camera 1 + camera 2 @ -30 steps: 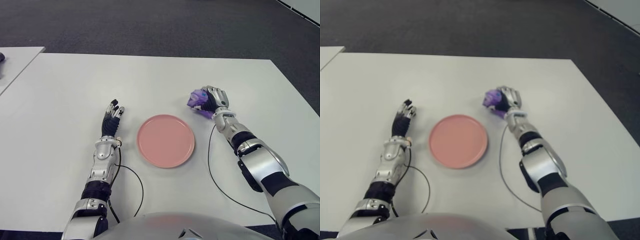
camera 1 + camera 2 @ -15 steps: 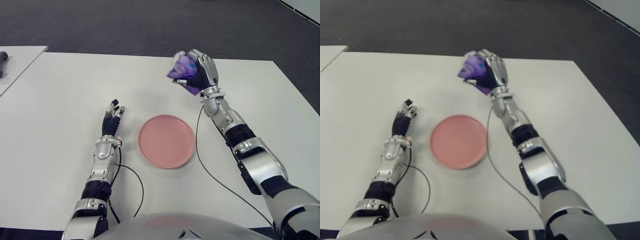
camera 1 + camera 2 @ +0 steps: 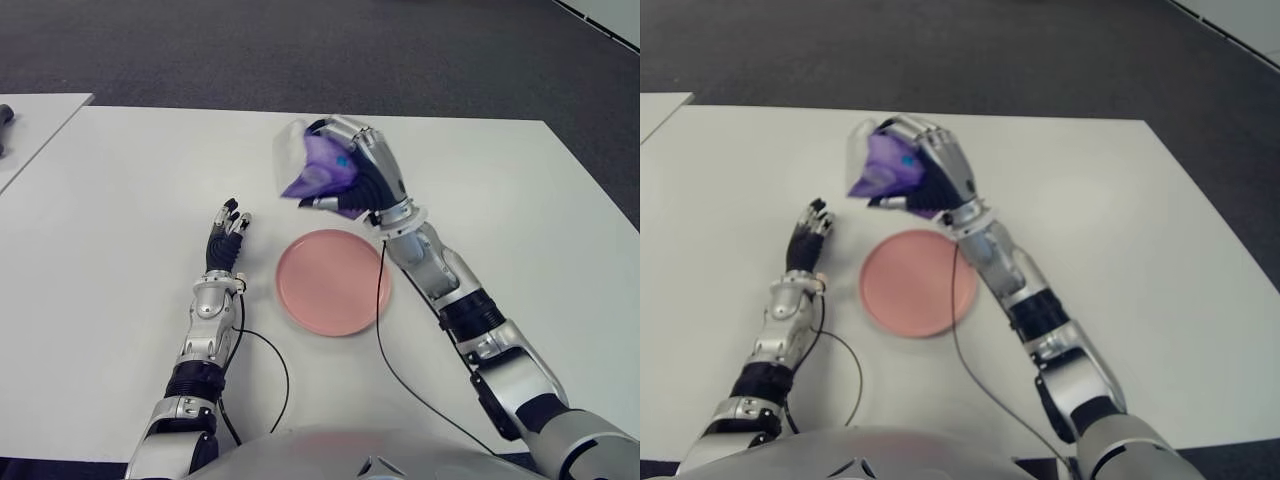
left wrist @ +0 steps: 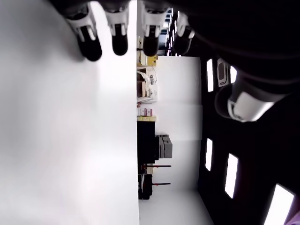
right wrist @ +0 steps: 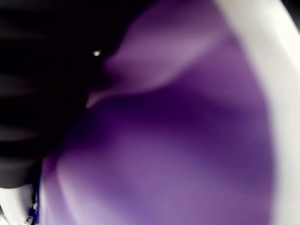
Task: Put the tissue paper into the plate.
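White table (image 3: 120,180): your right hand (image 3: 362,180), raised, clasps the purple tissue paper (image 3: 322,172) beyond the pink plate (image 3: 333,281) for dropping; left hand (image 3: 224,240) lies flat, empty.

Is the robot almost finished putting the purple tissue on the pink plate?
About halfway. Done: the right hand has picked up the tissue paper and holds it in the air. In hand: the tissue hangs above the far edge of the pink plate. Left: lower it onto the plate, which has nothing on it yet, and let go. The left hand shows open to the plate's left.
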### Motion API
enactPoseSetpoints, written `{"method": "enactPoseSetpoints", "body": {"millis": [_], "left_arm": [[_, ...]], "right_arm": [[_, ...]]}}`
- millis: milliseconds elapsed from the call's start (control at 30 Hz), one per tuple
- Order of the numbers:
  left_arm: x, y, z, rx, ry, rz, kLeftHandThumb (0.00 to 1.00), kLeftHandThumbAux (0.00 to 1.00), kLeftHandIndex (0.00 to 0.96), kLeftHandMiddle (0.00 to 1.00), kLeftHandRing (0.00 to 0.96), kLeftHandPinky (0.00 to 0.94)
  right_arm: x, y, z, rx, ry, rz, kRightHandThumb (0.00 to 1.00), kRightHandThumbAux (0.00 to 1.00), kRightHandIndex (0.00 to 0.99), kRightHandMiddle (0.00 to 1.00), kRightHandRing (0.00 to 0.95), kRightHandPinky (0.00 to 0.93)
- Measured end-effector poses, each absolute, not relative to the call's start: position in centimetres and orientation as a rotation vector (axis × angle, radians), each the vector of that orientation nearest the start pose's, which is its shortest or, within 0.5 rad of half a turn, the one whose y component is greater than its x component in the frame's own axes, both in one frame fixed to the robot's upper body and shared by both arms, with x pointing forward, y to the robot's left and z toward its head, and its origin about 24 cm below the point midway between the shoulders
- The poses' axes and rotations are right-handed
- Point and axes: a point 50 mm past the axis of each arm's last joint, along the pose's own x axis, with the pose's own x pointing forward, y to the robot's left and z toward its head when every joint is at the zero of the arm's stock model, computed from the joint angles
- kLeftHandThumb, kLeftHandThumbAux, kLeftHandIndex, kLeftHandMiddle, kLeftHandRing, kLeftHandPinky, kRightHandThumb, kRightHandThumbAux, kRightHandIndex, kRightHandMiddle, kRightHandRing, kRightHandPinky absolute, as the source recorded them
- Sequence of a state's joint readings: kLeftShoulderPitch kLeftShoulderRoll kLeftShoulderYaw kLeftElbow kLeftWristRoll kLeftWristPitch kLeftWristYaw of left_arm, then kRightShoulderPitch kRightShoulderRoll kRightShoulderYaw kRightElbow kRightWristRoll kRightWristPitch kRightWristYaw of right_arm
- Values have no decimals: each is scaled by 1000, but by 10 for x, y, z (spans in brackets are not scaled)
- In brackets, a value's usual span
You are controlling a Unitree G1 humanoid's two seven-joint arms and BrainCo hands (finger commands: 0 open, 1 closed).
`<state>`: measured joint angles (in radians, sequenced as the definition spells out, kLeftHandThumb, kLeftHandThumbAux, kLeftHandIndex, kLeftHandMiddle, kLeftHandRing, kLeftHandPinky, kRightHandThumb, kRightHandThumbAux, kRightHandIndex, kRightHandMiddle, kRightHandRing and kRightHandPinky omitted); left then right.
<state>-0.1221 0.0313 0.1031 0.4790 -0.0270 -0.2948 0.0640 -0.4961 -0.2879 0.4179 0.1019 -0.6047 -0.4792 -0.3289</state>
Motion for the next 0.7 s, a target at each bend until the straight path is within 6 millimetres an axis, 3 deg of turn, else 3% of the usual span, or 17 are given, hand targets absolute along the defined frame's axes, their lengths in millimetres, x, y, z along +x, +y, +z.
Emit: {"method": "enactPoseSetpoints", "body": {"millis": [200, 400, 700], "left_arm": [[263, 174, -10, -6, 57, 143, 0, 494, 0, 0, 0, 0], [262, 174, -12, -6, 58, 147, 0, 500, 0, 0, 0, 0], [263, 174, -12, -3, 63, 154, 0, 485, 0, 0, 0, 0]], "right_arm": [[267, -51, 164, -749, -1018, 462, 955, 657, 385, 505, 528, 778], [257, -51, 148, -770, -956, 624, 954, 657, 388, 508, 520, 741], [253, -54, 134, -831, -909, 743, 953, 658, 383, 504, 526, 790]]}}
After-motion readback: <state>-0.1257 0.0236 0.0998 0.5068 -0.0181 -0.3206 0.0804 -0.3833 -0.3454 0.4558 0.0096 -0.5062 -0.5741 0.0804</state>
